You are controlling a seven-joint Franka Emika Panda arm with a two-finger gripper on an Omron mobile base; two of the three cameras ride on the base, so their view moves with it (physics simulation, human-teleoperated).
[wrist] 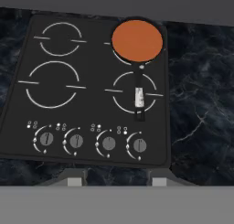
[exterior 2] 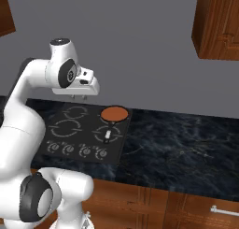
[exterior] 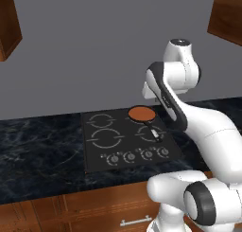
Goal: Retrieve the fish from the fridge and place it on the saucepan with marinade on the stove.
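Note:
The black stove point(exterior: 109, 153) point(exterior 2: 86, 127) point(wrist: 93, 109) is set into the dark counter straight ahead. On its back right burner sits the saucepan point(exterior: 142, 114) point(exterior 2: 114, 113) point(wrist: 137, 62), filled with flat orange-brown marinade point(wrist: 137, 39); its short white-tipped handle point(wrist: 139, 97) points toward me. My gripper point(exterior 2: 79, 97) point(wrist: 117, 182) hovers above the front of the stove, looking down at it. Its fingertips stand apart with nothing between them, so it is open. The fish and the fridge are out of view.
Dark marbled counter point(exterior: 38, 150) point(exterior 2: 182, 148) runs to both sides of the stove. Round knobs point(wrist: 109, 143) line the stove's front edge. Wooden wall cabinets point(exterior 2: 217, 22) point(exterior: 227, 13) hang above, wooden drawers point(exterior 2: 186, 204) sit below, and a grey wall stands behind.

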